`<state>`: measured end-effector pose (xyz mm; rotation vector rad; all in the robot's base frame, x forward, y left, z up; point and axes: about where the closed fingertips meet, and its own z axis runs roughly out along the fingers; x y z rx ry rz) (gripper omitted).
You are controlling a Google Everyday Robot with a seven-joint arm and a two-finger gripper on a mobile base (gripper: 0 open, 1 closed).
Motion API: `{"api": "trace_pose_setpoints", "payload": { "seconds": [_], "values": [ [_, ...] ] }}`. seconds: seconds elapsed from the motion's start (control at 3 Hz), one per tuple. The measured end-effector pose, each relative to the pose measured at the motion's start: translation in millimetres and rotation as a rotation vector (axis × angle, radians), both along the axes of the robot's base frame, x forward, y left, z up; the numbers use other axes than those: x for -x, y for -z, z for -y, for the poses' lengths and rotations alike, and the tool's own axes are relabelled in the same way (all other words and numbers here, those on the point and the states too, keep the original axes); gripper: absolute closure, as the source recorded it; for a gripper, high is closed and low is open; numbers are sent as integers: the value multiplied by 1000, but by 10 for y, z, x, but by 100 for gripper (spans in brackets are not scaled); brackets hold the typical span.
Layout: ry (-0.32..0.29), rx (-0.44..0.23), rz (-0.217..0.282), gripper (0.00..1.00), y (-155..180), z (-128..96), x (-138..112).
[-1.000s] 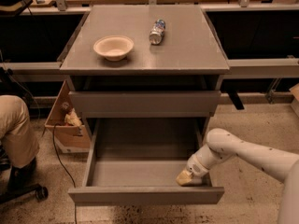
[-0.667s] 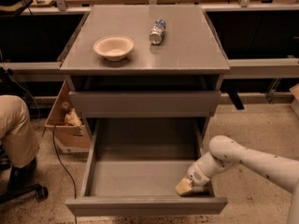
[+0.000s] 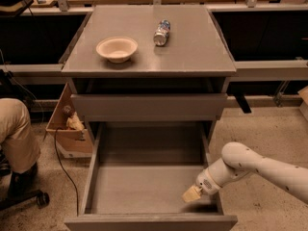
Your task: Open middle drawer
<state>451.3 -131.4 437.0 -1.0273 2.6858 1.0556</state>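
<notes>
- The cabinet's grey worktop (image 3: 192, 57) carries a pale paper bowl (image 3: 117, 48) near its left edge, toward the front, upright and empty as far as can be seen.
- A drinks can (image 3: 162, 32) lies on its side near the middle of the worktop, closer to the back edge, just right of the bowl and apart from it.
- Under the worktop's front edge, the upper drawer front (image 3: 149, 107) sits slightly forward of the frame.
- Below it, the middle drawer (image 3: 144, 186) stands wide open, reaching well past the worktop's front edge, its plain grey inside bare apart from the gripper.
- The gripper (image 3: 192, 194) is inside the middle drawer at its front right corner, low over the drawer floor, beside the right wall.
- Whether the gripper is set wide or narrow cannot be told; it holds nothing that can be seen.
- The white arm (image 3: 260, 170) comes in from the right, crossing over the drawer's right wall.
- Beyond the worktop's left edge, a cardboard box (image 3: 67, 129) sits on the floor against the cabinet.
- Further left, a person's leg (image 3: 17, 134) in tan trousers is by a chair wheel (image 3: 42, 198).
</notes>
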Motion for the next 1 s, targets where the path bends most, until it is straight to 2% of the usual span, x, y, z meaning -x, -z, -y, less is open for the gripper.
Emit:
{"api": "trace_pose_setpoints", "payload": {
  "seconds": [0.33,0.67,1.0],
  "values": [
    [12,55,170,100,-360,357,-393],
    [0,145,330,100,-898,745,-742],
    [-4,162,364,85,-1040,798,-818]
  ]
}}
